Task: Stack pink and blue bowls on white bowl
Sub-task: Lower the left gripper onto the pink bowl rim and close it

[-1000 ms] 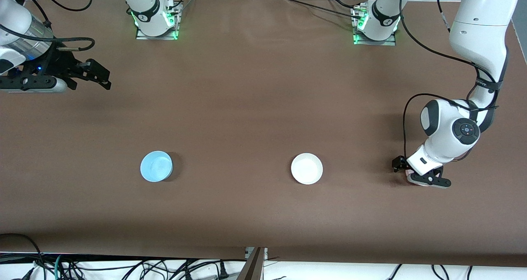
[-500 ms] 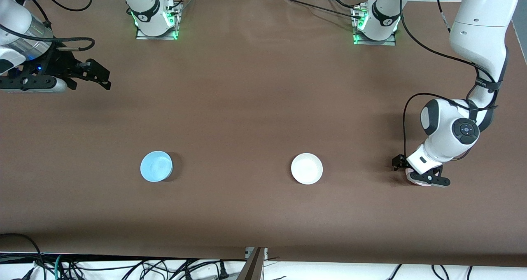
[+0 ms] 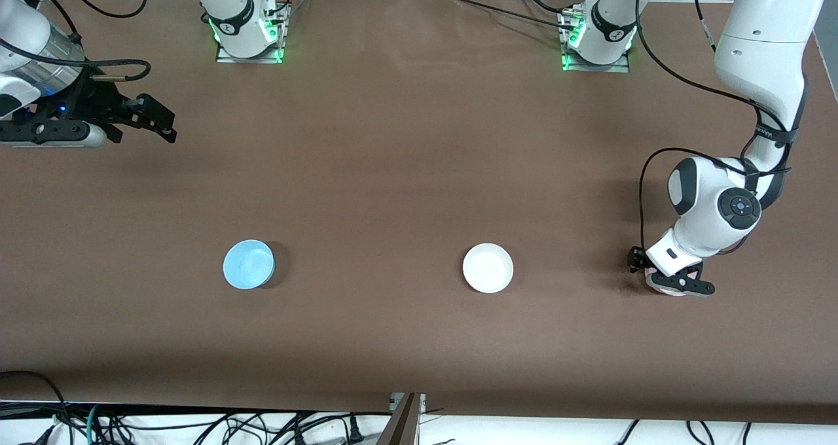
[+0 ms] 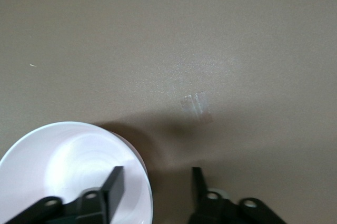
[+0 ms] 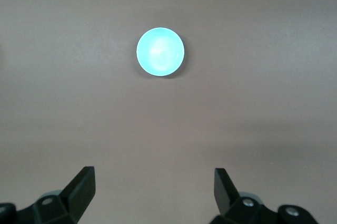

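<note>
— How was the left end effector [image 4: 155, 184] seen?
— Half closed astride the pink bowl's [image 4: 73, 166] rim, one finger inside, at the left arm's end of the tabletop [image 3: 406, 170].
— And the right end effector [image 5: 155, 184]?
— Held wide open, empty, waiting; the blue bowl [image 3: 249, 264] and white bowl [image 3: 488, 268] were left apart.

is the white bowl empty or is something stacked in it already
Empty. The white bowl sits upright alone on the table, its inside plain white, nothing in it.

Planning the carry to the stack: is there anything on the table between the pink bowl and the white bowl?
Nothing visible. Only bare table lies between the pink bowl, straddled at its rim by the left gripper, and the white bowl. The blue bowl sits toward the right arm's end.
</note>
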